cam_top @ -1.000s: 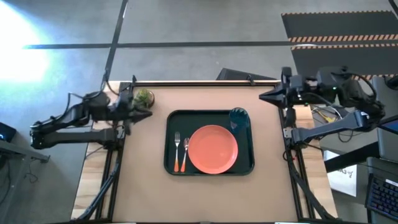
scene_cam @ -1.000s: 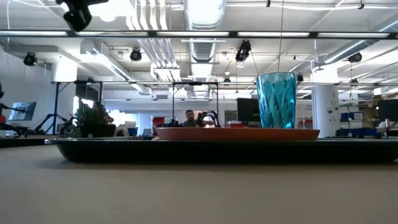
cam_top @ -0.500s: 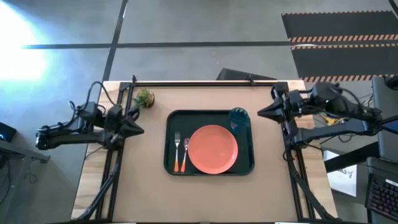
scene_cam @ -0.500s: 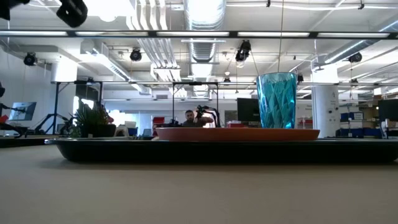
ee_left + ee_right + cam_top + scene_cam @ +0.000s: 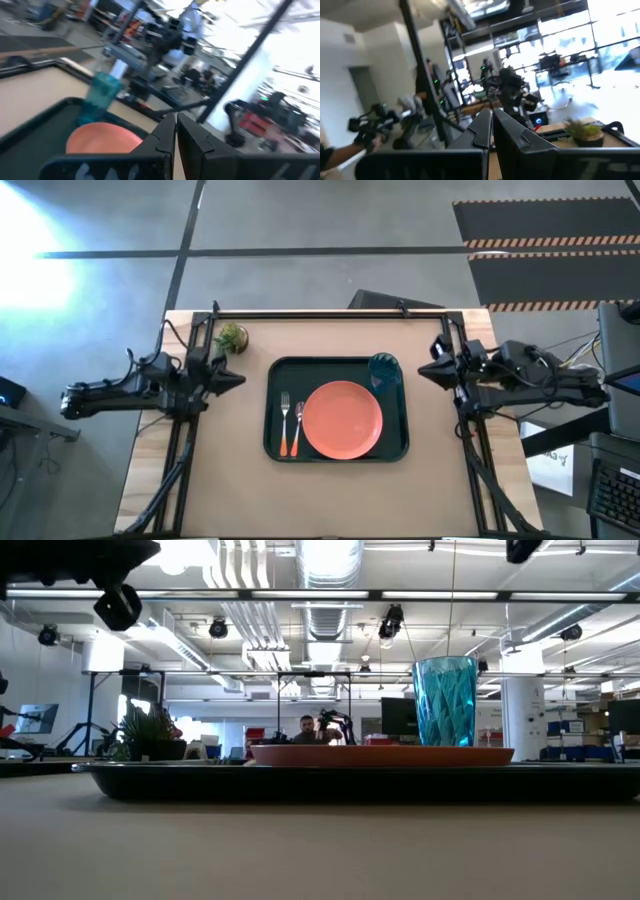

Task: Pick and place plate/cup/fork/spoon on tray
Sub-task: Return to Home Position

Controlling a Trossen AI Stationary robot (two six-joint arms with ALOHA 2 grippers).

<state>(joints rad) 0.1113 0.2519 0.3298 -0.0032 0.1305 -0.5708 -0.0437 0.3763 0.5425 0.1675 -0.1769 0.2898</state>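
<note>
The dark green-black tray [image 5: 275, 370] lies in the middle of the table. On it lie the salmon-orange plate [image 5: 342, 419], the teal cup [image 5: 385, 370] upright at the tray's far right corner, and the orange-handled fork [image 5: 285, 425] and spoon [image 5: 298, 425] side by side left of the plate. My left gripper [image 5: 240, 378] is shut and empty above the table's left part, pointing at the tray. My right gripper [image 5: 422, 370] is shut and empty above the table's right part, pointing at the tray. The left wrist view shows the plate [image 5: 102, 137] and the cup [image 5: 100, 97].
A small green plant [image 5: 231, 337] stands at the table's far left corner. A black bar [image 5: 330, 311] runs along the far edge. Bare table lies between tray and near edge. In the low view, a person [image 5: 305, 728] sits far behind the table.
Both arms have drawn back toward the near side. My left gripper went toward the near edge, away from the plant, then slightly right. My right gripper went from the far right corner toward the near edge. Both stay shut. The things on the tray have kept still.
</note>
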